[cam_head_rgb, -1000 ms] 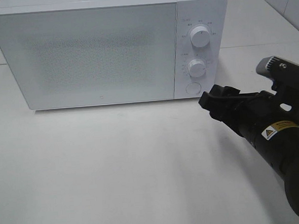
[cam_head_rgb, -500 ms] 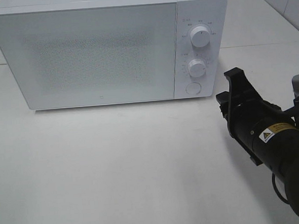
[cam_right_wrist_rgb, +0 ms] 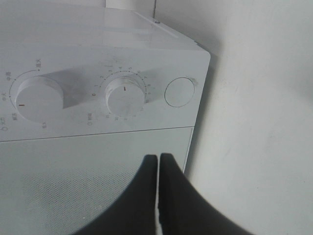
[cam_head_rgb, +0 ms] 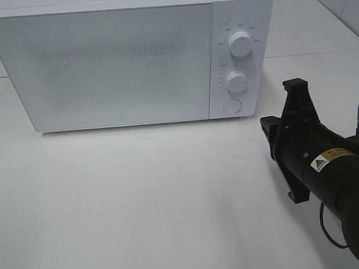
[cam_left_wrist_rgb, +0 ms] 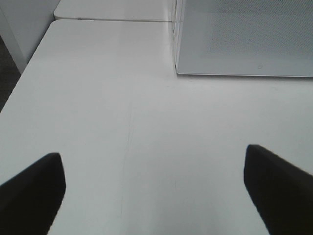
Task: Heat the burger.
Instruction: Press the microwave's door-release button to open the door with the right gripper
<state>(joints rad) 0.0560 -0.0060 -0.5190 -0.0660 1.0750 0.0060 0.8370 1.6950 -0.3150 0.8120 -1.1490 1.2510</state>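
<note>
Burger: we do not see it in any view, so we cannot tell how it looks or where it is. The microwave (cam_head_rgb: 132, 58) has its door (cam_head_rgb: 108, 65) shut, and the frosted front shows nothing behind it.

Right tool (cam_right_wrist_rgb: 158, 157): fingers pressed together, nothing between them. It sits clear of the microwave, off its control-panel end, and points back at it. Ahead of the tips is the door corner next to the panel. Beyond that are the round button (cam_right_wrist_rgb: 179, 92), then the lower knob (cam_right_wrist_rgb: 125, 96), and the upper knob (cam_right_wrist_rgb: 35, 98) is farthest. We see no contact with any of them.

Left tool (cam_left_wrist_rgb: 151, 159): fingers wide apart, only bare counter (cam_left_wrist_rgb: 146, 122) between them. The far edge of the microwave door lies ahead of it and off to one side.

Versus a second ago:
- The right tool was close up to the round button and has now backed off from the panel.
- Its wrist has rolled about a quarter turn, and the black cross-piece now stands upright in the high view.
- The microwave is in the same place and its door is shut in both frames.
</note>
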